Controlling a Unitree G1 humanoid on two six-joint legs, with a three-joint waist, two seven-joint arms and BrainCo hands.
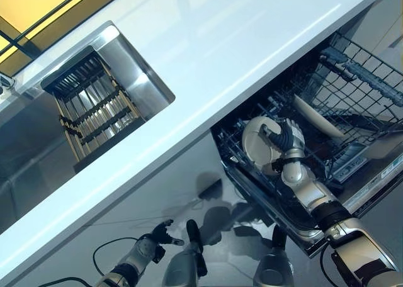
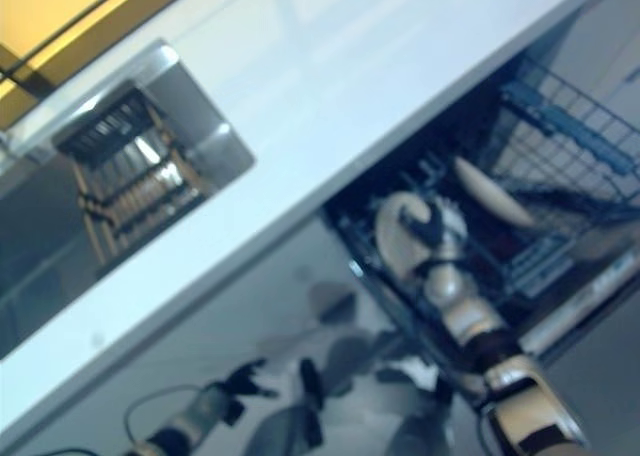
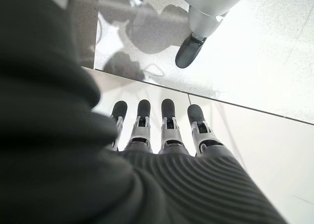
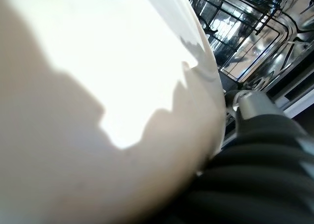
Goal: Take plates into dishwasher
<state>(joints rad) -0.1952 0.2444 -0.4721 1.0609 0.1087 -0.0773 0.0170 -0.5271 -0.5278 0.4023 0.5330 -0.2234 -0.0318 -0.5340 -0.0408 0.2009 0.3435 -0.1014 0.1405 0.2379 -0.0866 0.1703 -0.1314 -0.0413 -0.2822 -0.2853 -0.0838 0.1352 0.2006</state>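
Gripping a cream plate [image 1: 255, 142], the right hand [image 1: 286, 141] is seen with fingers curled over its rim, the plate held upright in the dishwasher's lower rack [image 1: 352, 79]. A second plate [image 1: 315, 117] leans in the rack just beyond. The left hand [image 1: 157, 236] hangs low below the bench [image 1: 208, 54], fingers relaxed and holding nothing.

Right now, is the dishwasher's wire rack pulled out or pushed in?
Pulled out: the dark wire rack sticks out past the white countertop, the right hand holding a cream round plate over it.
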